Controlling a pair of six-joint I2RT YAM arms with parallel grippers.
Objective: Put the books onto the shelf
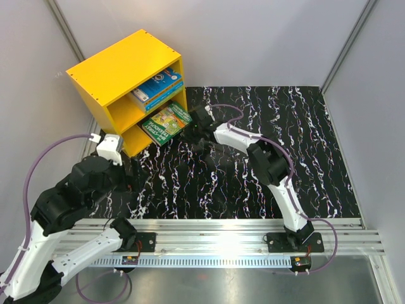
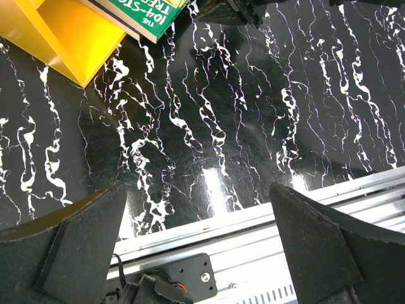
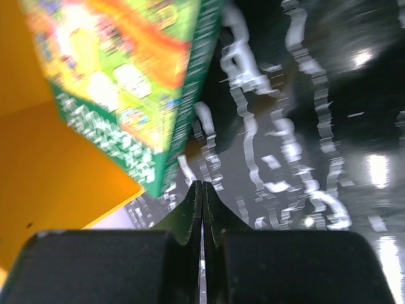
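The yellow shelf (image 1: pixel 117 69) stands at the table's back left. Blue books (image 1: pixel 156 86) lie in its upper compartment. A green book (image 1: pixel 166 123) with white lettering sticks halfway out of the lower compartment, its outer end over the table. My right gripper (image 1: pixel 195 120) is shut with nothing between its fingers, just right of that book's outer corner (image 3: pixel 166 166). In the right wrist view the green book (image 3: pixel 126 82) fills the upper left and the shelf (image 3: pixel 57 183) shows below it. My left gripper (image 2: pixel 196 209) hangs wide open over the near left of the table, empty.
The black marbled tabletop (image 1: pixel 253 171) stretches right of the shelf. A metal rail (image 1: pixel 221 231) runs along the near edge, with both arm bases on it. Grey walls close in on the left, back and right.
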